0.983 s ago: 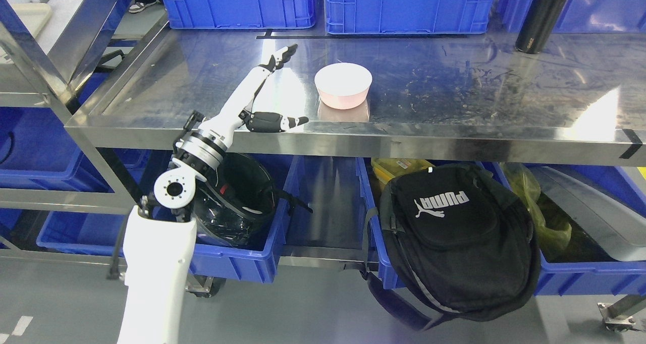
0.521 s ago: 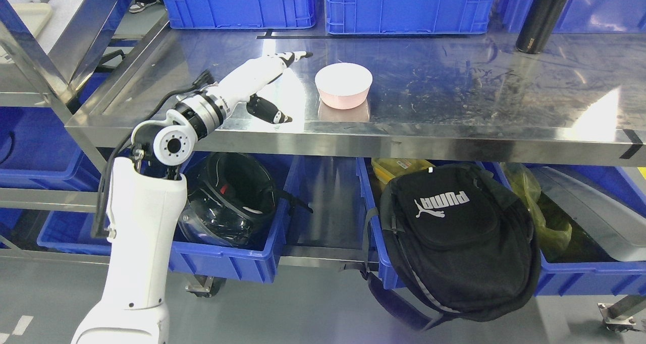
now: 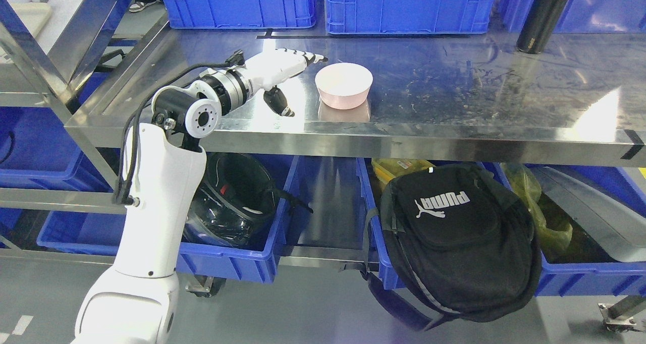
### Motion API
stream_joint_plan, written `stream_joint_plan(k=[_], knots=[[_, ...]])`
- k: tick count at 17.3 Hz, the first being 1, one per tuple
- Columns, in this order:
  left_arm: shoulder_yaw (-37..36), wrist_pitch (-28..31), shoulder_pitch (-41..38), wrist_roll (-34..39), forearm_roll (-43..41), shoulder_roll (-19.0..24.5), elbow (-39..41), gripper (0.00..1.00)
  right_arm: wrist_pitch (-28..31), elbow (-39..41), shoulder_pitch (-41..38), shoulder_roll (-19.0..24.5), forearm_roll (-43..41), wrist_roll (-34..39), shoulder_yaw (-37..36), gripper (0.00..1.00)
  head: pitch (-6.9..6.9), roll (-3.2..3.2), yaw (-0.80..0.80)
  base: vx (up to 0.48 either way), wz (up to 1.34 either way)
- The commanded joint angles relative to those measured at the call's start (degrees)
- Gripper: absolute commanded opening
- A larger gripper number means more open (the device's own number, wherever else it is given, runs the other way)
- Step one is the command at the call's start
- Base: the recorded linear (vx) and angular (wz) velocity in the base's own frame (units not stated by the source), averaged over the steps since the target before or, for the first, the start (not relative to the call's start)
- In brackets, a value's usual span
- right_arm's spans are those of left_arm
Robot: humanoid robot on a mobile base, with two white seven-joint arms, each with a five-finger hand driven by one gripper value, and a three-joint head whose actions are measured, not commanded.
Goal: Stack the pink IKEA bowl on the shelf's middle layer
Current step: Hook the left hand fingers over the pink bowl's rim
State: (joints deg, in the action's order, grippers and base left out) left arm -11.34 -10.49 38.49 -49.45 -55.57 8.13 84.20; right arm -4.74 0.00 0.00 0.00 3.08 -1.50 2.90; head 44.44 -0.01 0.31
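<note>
A pink bowl (image 3: 344, 85) stands upright on the steel shelf (image 3: 454, 87), near its front edge. My left hand (image 3: 298, 81) is over the shelf just left of the bowl, a small gap from its rim. Its fingers (image 3: 308, 58) are stretched out toward the bowl and the thumb (image 3: 279, 102) hangs down; it holds nothing. The left arm (image 3: 166, 182) rises from the lower left. The right arm is out of view.
Blue crates (image 3: 323, 3) line the back of the shelf, with a black bottle (image 3: 540, 16) at the back right. Below hang a black backpack (image 3: 454, 243) and blue bins, one with a dark helmet (image 3: 232, 197). A steel frame post (image 3: 45, 76) stands left.
My left arm has come down and swung right. The hand has moved along the shelf toward the bowl and turned flatter. The bowl has not moved.
</note>
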Motion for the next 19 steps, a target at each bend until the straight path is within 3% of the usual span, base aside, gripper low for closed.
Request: stream_joint_plan(k=[1,12,19], knots=[[-5.1,-0.2,2.8,0.8,-2.5,-5.8,-12.2,0.86,0.0,1.0,-1.3,-1.0,0.0,0.0,0.0,1.0,0.0,0.0,0.0,0.0,0.0],[-5.5,-1.3,6.8,1.8,-2.4,-7.1,-22.7,0.7,0.0,1.0,-1.3,-1.0,0.0,0.0,0.0,1.0,0.0,0.0,0.0,0.007,0.02],[-7.3,-4.3,8.6,7.8,-1.9,-7.1,-27.8,0.69,0.0,1.0,-1.3,-1.0,0.0,0.0,0.0,1.0,0.0,0.0,0.0,0.0,0.0]])
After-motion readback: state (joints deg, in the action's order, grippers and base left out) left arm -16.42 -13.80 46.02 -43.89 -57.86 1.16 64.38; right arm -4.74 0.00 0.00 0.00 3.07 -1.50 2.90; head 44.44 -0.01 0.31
